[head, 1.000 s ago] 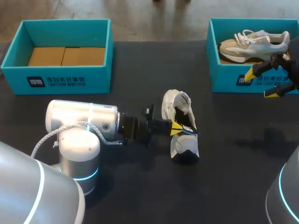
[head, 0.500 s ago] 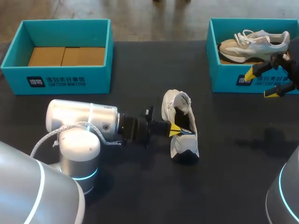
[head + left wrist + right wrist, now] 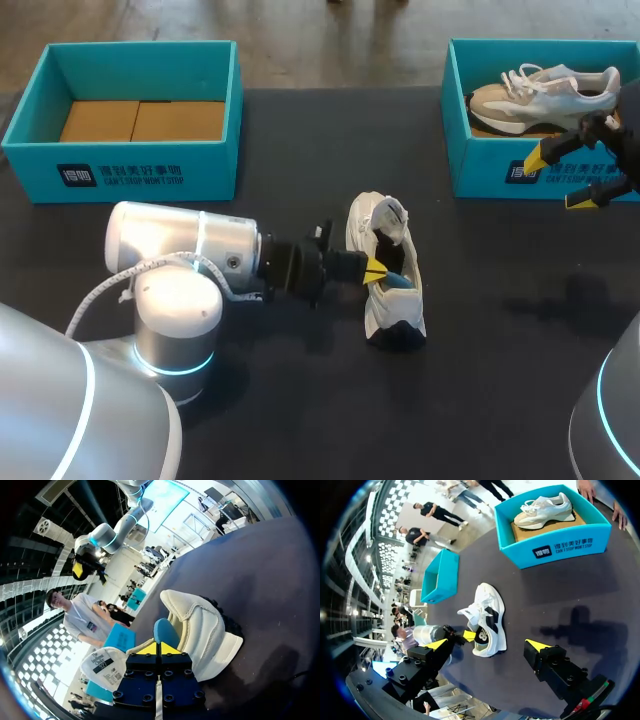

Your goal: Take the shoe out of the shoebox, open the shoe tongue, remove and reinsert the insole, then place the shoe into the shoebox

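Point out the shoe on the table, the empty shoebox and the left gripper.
shoe on the table [image 3: 490, 601]: right wrist view, side of its upper.
empty shoebox [image 3: 200, 170]: head view, front wall.
left gripper [image 3: 377, 269]: head view, between its yellow tips.

Left arm [image 3: 175, 250]: glossy silver-white cylinders, cyan light ring [image 3: 178, 369], white cable [image 3: 93, 298] looping at its nine o'clock. Left hand [image 3: 376, 269] and right hand [image 3: 558, 181]: black, yellow-tipped.
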{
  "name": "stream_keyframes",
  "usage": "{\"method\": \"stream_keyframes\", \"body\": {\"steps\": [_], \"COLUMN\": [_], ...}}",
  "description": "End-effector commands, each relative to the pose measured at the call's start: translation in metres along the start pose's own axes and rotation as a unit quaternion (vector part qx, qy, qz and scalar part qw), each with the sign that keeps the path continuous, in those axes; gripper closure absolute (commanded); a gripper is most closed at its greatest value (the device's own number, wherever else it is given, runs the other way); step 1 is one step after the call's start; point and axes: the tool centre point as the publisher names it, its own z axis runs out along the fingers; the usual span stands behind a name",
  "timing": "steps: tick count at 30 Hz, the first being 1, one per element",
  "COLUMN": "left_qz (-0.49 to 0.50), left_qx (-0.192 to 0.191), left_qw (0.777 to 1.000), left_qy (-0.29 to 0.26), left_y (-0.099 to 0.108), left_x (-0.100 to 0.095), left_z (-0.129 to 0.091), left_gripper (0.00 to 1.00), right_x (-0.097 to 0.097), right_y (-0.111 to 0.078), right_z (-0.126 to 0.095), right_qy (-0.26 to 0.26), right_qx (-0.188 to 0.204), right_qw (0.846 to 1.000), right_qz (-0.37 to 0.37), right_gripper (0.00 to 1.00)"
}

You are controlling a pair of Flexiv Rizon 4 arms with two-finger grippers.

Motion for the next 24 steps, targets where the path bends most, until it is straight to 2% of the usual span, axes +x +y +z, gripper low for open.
{"method": "stream_keyframes", "body": {"steps": [1,3,5,7,10,14,22,24], "left_qz": [0.0,-0.002,-0.003,-0.004,-0.008,-0.015,-0.018,-0.015], "left_qx": [0.001,0.005,0.008,0.01,0.015,0.02,0.019,0.021], "left_qw": [1.0,1.0,1.0,1.0,1.0,1.0,1.0,1.0], "left_qy": [0.0,-0.002,-0.003,-0.003,-0.003,-0.013,-0.015,-0.012], "left_y": [-0.003,-0.007,-0.011,-0.015,-0.022,-0.027,-0.031,-0.033], "left_x": [-0.001,0.0,0.002,0.005,0.007,0.009,0.007,0.001], "left_z": [-0.002,-0.004,-0.005,-0.007,-0.009,-0.012,-0.02,-0.025], "left_gripper": [1.0,1.0,0.84,0.76,0.7,0.74,0.74,0.74], "right_x": [0.001,0.001,0.001,0.001,0.001,0.001,0.001,0.001], "right_y": [0.0,0.0,0.0,0.0,0.0,0.0,0.0,0.0], "right_z": [0.0,0.0,0.0,0.0,0.0,0.0,0.0,0.0], "right_qy": [-0.002,-0.002,-0.002,-0.002,-0.002,-0.002,-0.002,-0.002], "right_qx": [0.0,0.0,0.0,0.0,0.0,0.0,0.0,0.0], "right_qw": [1.0,1.0,1.0,1.0,1.0,1.0,1.0,1.0], "right_qz": [0.001,0.001,0.001,0.001,0.001,0.001,0.001,0.001], "right_gripper": [0.0,0.0,0.0,0.0,0.0,0.0,0.0,0.0]}}
